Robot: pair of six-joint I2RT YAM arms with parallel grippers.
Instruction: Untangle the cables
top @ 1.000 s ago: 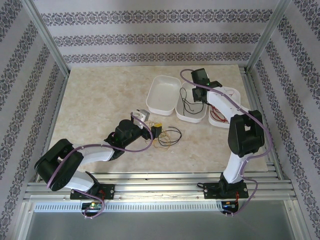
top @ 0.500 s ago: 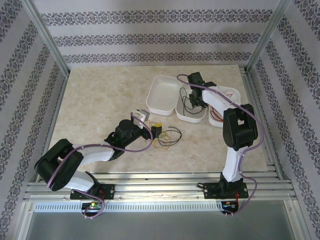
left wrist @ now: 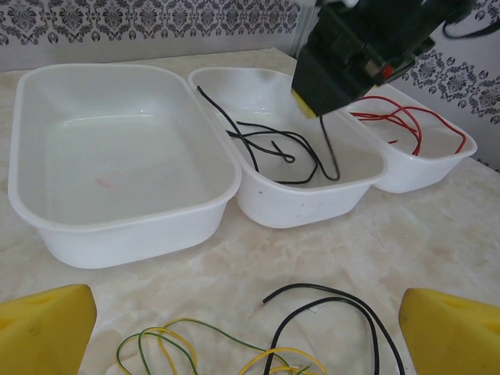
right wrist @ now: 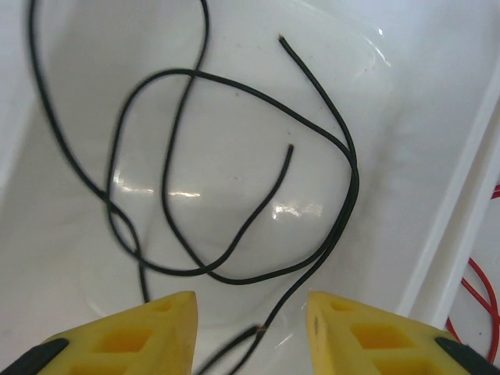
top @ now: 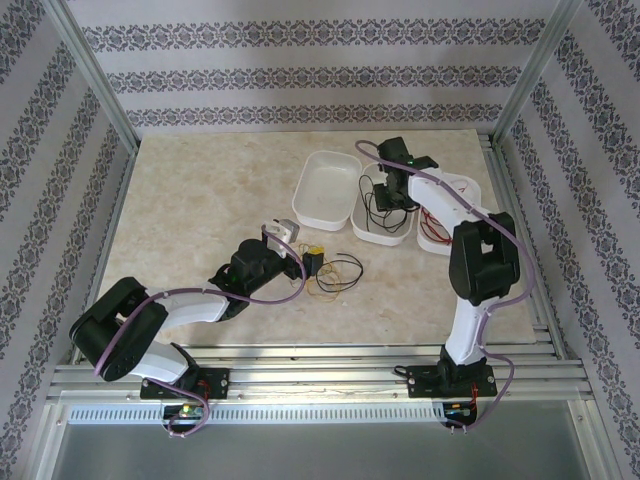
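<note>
Beige marble-patterned tabletop (top: 200,200), damask-striped wallpaper walls (top: 300,75), aluminium frame posts (top: 95,80), metal rail (top: 320,375) at near edge, even light

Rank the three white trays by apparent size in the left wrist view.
1. empty white tray: clearly largest, and also nearest the camera.
2. black-cable tray.
3. red-cable tray: looks smallest, but it is partly covered and farther off, so its rank against the second is unsure.

3 white tubs (left wrist: 125,226): 1 beneath the right gripper (right wrist: 250,312), 1 on each side of it. 2 arms (top: 180,310). Ahead of the left gripper (left wrist: 248,336): 1 black wire (left wrist: 344,301); yellow wires (left wrist: 281,351) and green wires (left wrist: 144,334) too tangled to count.
</note>
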